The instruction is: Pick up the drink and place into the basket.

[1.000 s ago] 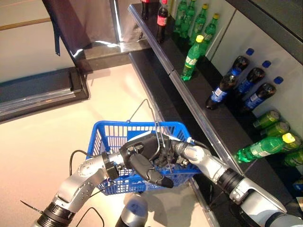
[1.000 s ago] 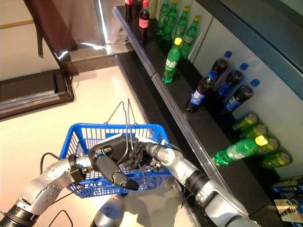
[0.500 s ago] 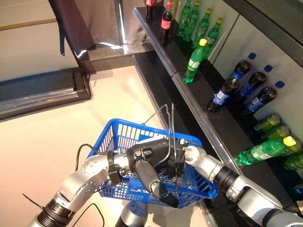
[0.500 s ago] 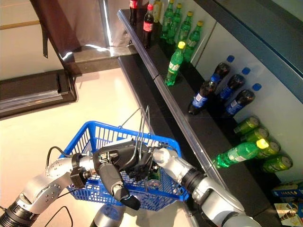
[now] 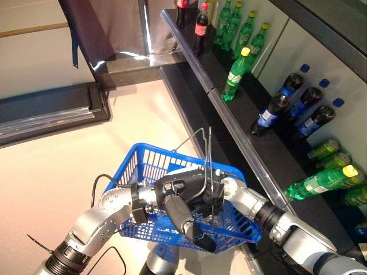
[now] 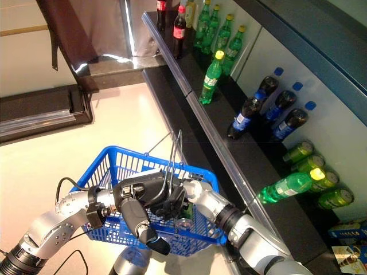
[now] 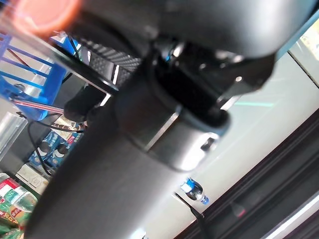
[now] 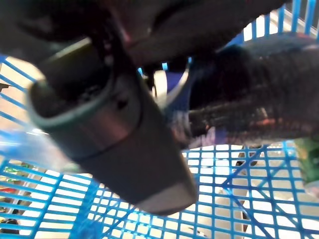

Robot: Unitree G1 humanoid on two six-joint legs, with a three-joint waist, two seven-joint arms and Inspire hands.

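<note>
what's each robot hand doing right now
Left robot hand: at the blue basket, grip cannot be told.
Right robot hand: over the basket, fingers hidden, cannot be told.

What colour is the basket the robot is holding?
Blue plastic mesh basket, clearest in the left eye view.

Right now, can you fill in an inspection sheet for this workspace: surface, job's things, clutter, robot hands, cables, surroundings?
Surface: pale floor; dark shelf along the robot's right.
Job's things: blue basket held up over the floor, wire handles raised; a drink can seems to lie inside.
Clutter: green bottles, dark bottles, red-labelled bottles on the shelf.
Robot hands: left robot hand at the basket handles; right robot hand inside the basket; both grips unclear.
Cables: black cables along the robot's left arm.
Surroundings: low dark shelf, hanging cloth.
</note>
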